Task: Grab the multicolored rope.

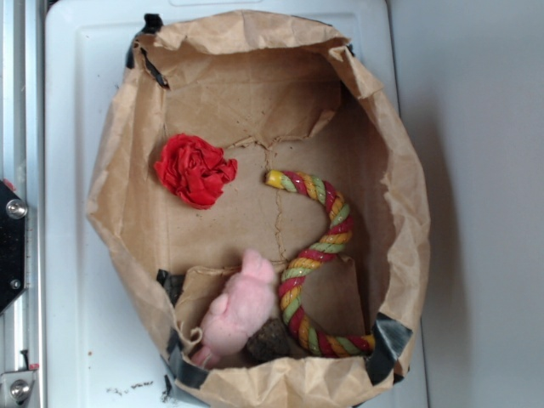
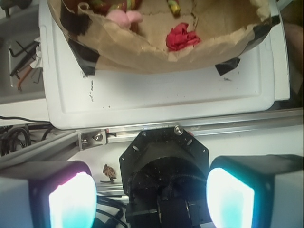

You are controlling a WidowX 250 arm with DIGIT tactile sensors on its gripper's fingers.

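in the exterior view, at your far left you see a metal rail point(image 1: 19, 127) with a black bracket point(image 1: 10, 242) bolted to it. next comes the white tray point(image 1: 76, 102), and on it sits the brown paper bag point(image 1: 127, 178), its rim rolled down and patched with black tape point(image 1: 387, 340) at the corners. inside the bag, the red ruffled cloth ball point(image 1: 195, 170) lies toward the upper left of the floor. below and right of it the pink plush toy point(image 1: 238, 310) lies at the bottom edge, with a small dark clump point(image 1: 270, 340) just beside its lower right. the multicolored rope point(image 1: 319, 255) comes next: it runs in an s-curve from a yellow-tipped end near the bag's middle, bends right, swings back toward the plush, and ends low against the right-hand tape. it lies flat on the paper, just beside the plush, and nothing holds it.

in the wrist view, hex keys point(image 2: 21, 59) lie on the far left, dark cables point(image 2: 14, 135) below them. the gripper point(image 2: 151, 195) shows as two glowing pads point(image 2: 71, 202) spread wide apart, one at each side of the lower frame, with only the black robot base point(image 2: 164, 164) between them; you have nothing in its grasp. it hangs well apart from the bag, outside it, with the tray's bare white surface in between. only two short pieces of the rope point(image 2: 174, 6) show at the top edge.
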